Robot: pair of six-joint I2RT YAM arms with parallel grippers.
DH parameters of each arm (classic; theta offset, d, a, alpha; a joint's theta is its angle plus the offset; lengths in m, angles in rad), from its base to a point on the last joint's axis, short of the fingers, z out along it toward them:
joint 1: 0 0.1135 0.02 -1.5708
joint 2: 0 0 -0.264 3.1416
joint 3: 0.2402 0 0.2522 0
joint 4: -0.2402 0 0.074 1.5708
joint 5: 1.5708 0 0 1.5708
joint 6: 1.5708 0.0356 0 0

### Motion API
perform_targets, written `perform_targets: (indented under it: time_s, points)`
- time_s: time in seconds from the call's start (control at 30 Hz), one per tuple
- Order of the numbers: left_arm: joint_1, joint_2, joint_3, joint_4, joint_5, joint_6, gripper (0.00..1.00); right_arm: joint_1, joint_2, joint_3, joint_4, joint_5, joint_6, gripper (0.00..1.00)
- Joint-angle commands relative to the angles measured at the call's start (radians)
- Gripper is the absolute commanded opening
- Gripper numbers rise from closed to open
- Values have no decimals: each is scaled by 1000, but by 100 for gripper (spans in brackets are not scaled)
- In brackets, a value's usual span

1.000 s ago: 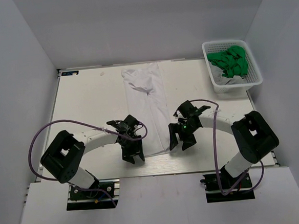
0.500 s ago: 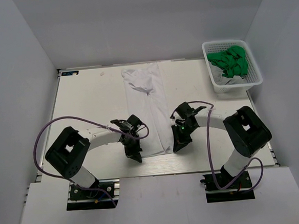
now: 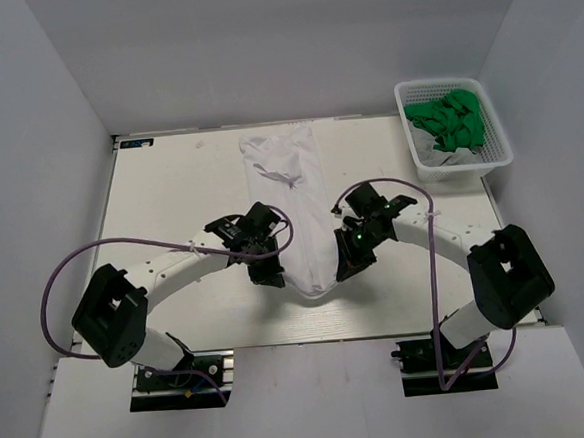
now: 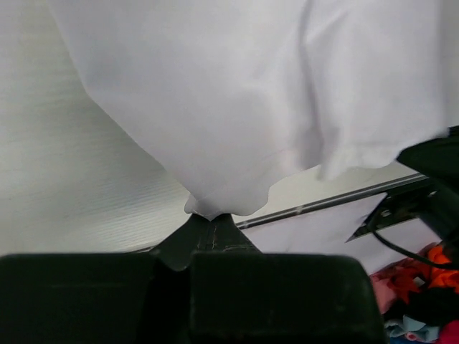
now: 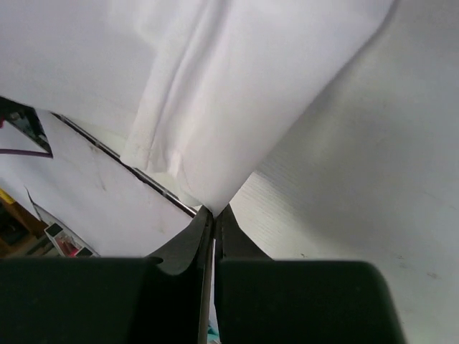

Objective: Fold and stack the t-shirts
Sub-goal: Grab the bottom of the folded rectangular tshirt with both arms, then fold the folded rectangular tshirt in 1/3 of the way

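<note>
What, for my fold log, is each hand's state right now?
Left hand: closed, holding the white t-shirt by its near edge.
Right hand: closed, holding the same t-shirt.

White arms [image 3: 185,270] with black joints trail looping purple cables [image 3: 48,306].

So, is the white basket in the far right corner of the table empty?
No, the basket is partly filled with crumpled green cloth and some white cloth, lying below its rim.
</note>
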Motion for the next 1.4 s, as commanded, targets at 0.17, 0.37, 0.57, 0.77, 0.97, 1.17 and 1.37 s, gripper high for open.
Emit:
perform_targets:
  time_s: [0.17, 0.37, 0.57, 0.77, 0.97, 1.17, 1.37]
  points:
    - [31, 37, 170, -85, -184, -35, 0, -28, 116, 308, -106, 121, -10, 0]
    - [96, 115, 347, -151, -262, -64, 0, -71, 251, 493, -151, 125, 7, 0]
    - [168, 201, 485, -170, -284, -32, 0, -105, 370, 701, -198, 99, -15, 0]
    - [223, 309, 610, -159, -275, 42, 0, -135, 511, 896, -238, 47, -41, 0]
    - [281, 400, 692, -158, -236, 88, 0, -155, 637, 1063, -235, 21, -36, 0]
    - [337, 471, 721, -147, -213, 88, 0, -180, 706, 1121, -185, 29, 19, 0]
    - [370, 534, 767, -102, -184, 100, 0, -206, 777, 1146, -106, 6, 76, 0]
